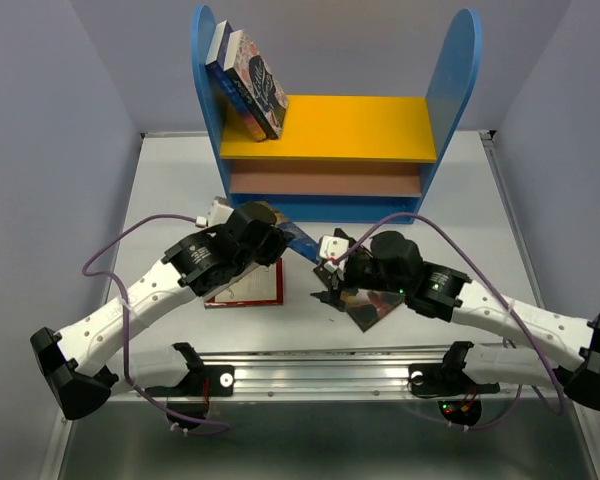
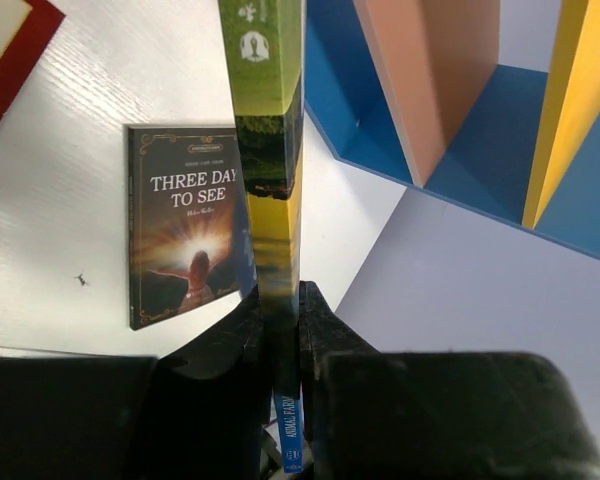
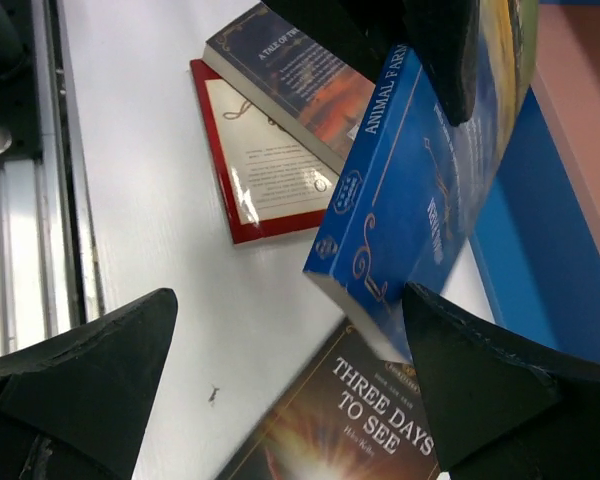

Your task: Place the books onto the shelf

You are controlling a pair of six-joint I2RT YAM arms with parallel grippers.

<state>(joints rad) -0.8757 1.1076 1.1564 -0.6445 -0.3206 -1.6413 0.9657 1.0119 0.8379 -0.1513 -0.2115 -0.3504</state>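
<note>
The left hand [image 2: 280,310] pinches the blue Animal Farm book [image 3: 410,190] edge-up, off the tabletop [image 1: 170,180], just before the shelf [image 1: 450,80] at the far edge. The book's top runs out of the left wrist view. The right hand [image 3: 290,310] is spread wide over Three Days to See [image 2: 185,225], which lies flat. Two books [image 1: 245,80] lean at the left end of the yellow board [image 1: 360,125]. Seen from overhead, the left arm [image 1: 150,290] hides only the far part of the red-bordered book [image 1: 250,290].

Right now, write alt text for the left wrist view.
The left gripper clamps a thin book edge-on. A dark book, Three Days to See, lies flat on the table at left; the shelf is at right.
</note>
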